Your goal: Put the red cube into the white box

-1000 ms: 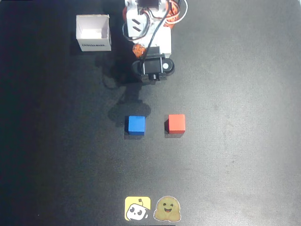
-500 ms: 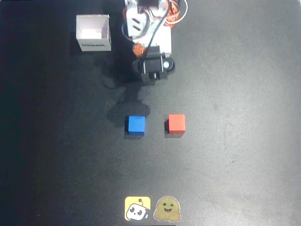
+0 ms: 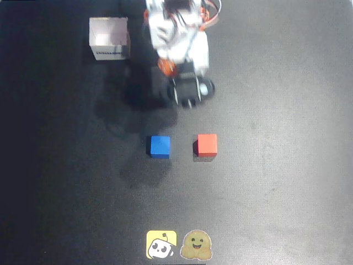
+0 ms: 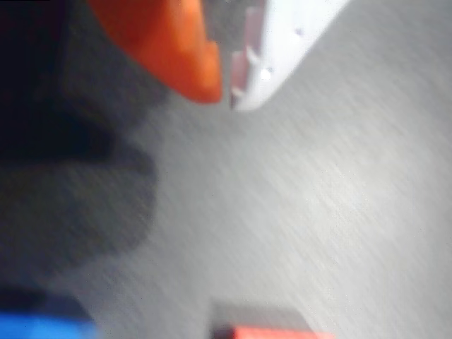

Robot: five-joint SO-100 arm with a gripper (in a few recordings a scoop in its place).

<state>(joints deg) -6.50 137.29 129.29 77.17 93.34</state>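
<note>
While the gripper (image 4: 224, 95) hangs closed and empty, the red cube (image 3: 207, 144) sits square-on.

Overhead view: white box (image 3: 110, 38) sits at the top left of the worktop (image 3: 287, 165). Arm base just to its right, at top centre; end effector (image 3: 189, 95) reaches down-frame from it, above the worktop. Below it, mid-frame, two cubes side by side, apart: blue cube (image 3: 159, 146) left, red cube (image 3: 207, 144) right. Two stickers (image 3: 176, 245) side by side at the bottom edge. Wrist view: end effector (image 4: 224, 92) at top, both cubes at the bottom edge.
</note>
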